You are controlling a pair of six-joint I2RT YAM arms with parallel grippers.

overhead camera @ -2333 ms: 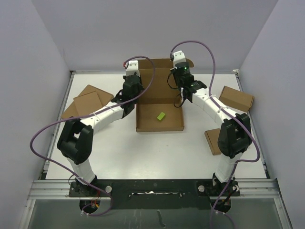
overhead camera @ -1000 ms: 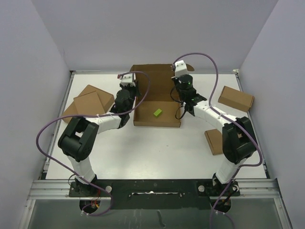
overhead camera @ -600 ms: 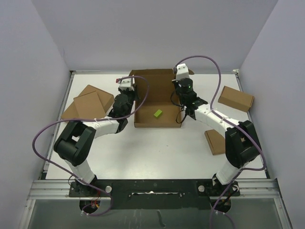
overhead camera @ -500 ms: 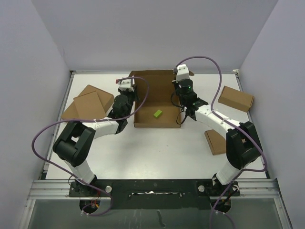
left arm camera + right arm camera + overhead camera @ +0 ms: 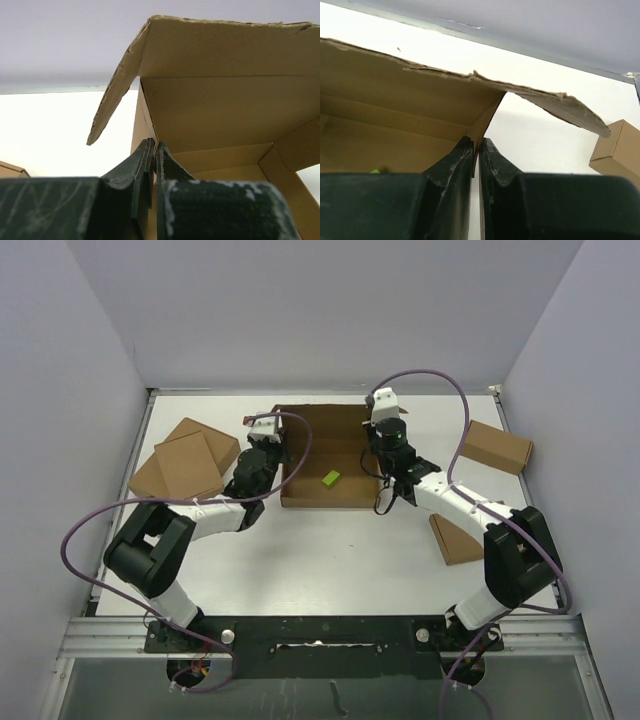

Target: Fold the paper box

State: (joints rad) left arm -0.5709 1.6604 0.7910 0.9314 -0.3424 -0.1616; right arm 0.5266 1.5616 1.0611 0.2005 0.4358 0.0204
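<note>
paper box's lid edge pulled nearer, lid raised | left claw [image 5: 155,146] clamps left wall | right claw [image 5: 476,142] clamps right wall

Left arm [image 5: 215,508] and right arm [image 5: 455,500]: white links, black joints, bulky black shoulders. A purple cable [image 5: 66,540] loops along each. Left gripper [image 5: 154,145] and right gripper [image 5: 476,142] have dark fingers [image 5: 140,165], scuffed pale

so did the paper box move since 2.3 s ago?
Yes. The lid edge of the paper box came nearer, now short of the far rim of the table.
</note>
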